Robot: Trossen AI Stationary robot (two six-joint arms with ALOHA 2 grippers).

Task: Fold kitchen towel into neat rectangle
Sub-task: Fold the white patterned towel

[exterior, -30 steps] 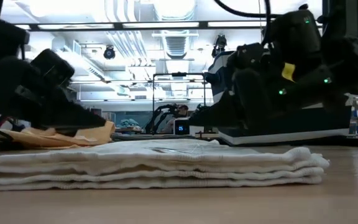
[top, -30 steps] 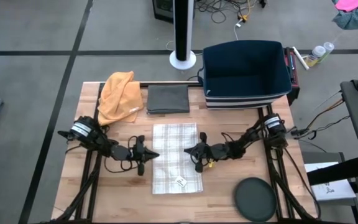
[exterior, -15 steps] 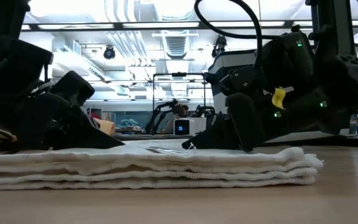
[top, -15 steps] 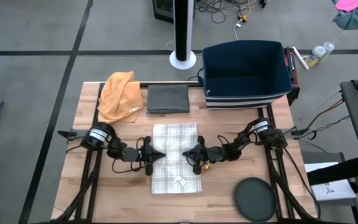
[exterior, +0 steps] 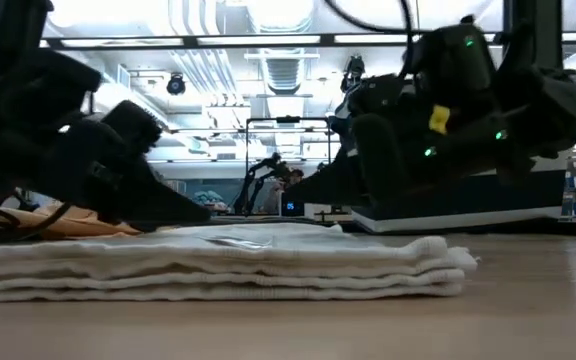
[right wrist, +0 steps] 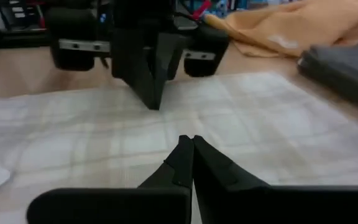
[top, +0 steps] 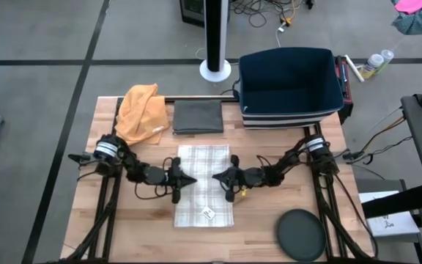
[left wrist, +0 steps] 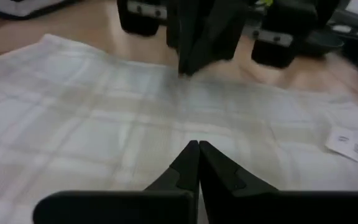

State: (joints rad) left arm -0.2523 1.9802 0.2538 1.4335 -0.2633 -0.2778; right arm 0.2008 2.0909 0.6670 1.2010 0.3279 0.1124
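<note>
The folded plaid towel (top: 204, 183) is flanked by the left end effector (top: 189, 181) and right end effector (top: 216, 177), both pressed together.

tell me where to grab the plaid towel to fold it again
Take the folded white plaid kitchen towel by its short edge nearest the label, one corner per tool, from each side. It lies flat in a long stacked rectangle, so lifting that edge folds it in half. Both shut tools, left and right, sit at its middle.
</note>
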